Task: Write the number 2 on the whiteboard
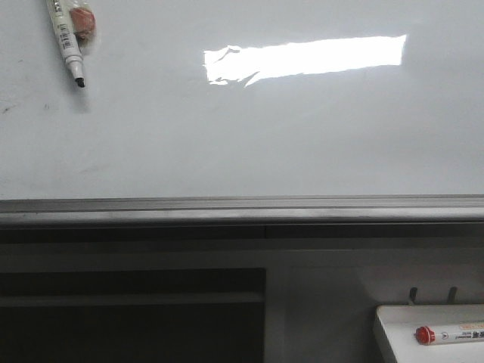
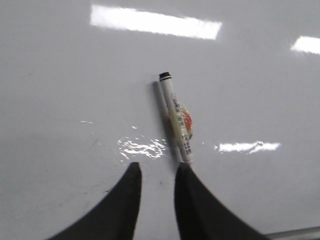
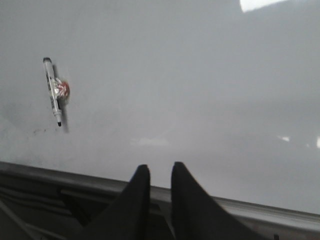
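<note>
Gleaming glossy whiteboard [image 1: 242, 144] (blank); left end effector [image 2: 157, 172], right end effector [image 3: 160, 172] slightly parted, empty.

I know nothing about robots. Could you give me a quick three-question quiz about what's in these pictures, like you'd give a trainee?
1. True or false: a number 2 is already drawn on the whiteboard.
2. Where is the black-tipped marker?
A. Lying on the grey rail
B. Against the board, upper left in the front view
C. Pinched between a gripper's fingers
3. Fill in the blank: the marker in the white tray has a ___ cap.

Key
1. False: the board shows only glare and faint smudges.
2. B
3. Red: see the capped marker.
</note>
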